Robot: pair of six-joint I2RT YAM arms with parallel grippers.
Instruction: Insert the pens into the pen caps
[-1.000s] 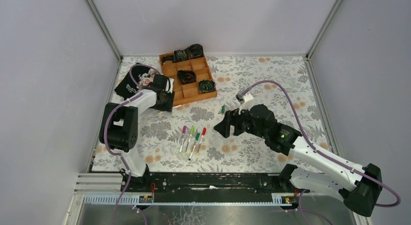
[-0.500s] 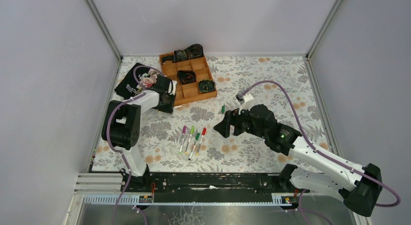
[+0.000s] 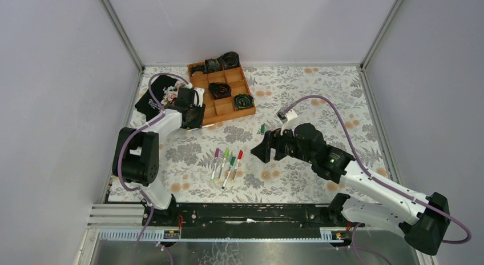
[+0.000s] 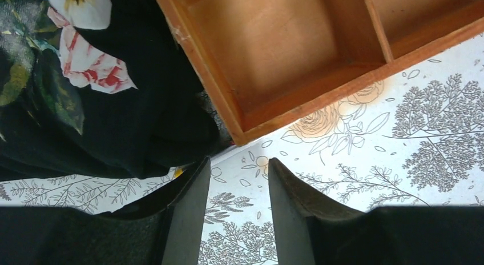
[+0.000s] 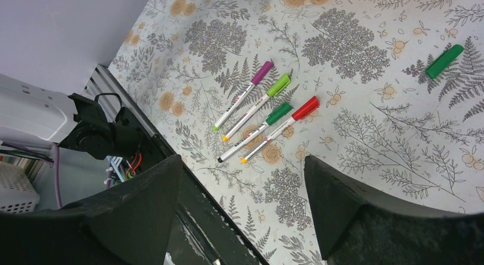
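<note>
If gripped, thin white plastic pen [image 3: 209, 125] by near corner of wooden tray [image 3: 226, 108]: likely light, stiff, slippery; take mid-barrel.
Left gripper [image 4: 238, 165]: parted, empty.
Right gripper [image 5: 242, 162]: wide apart, empty.

Four pens [image 5: 249, 115] lie side by side on the table [image 5: 371, 139] in front of me. They are nearly parallel, with their white barrels slanting the same way. Each has a cap on its far end: a magenta cap [image 5: 262, 72], a lime green cap [image 5: 279, 84], a dark green cap [image 5: 279, 113] and a red cap [image 5: 305, 107]. Small coloured tips show at their near ends. A loose dark green cap [image 5: 444, 61] lies alone, farther back and to the right. A fifth pen [image 4: 222, 155], also white, lies just beside the corner of the wooden tray [image 4: 297, 108].
</note>
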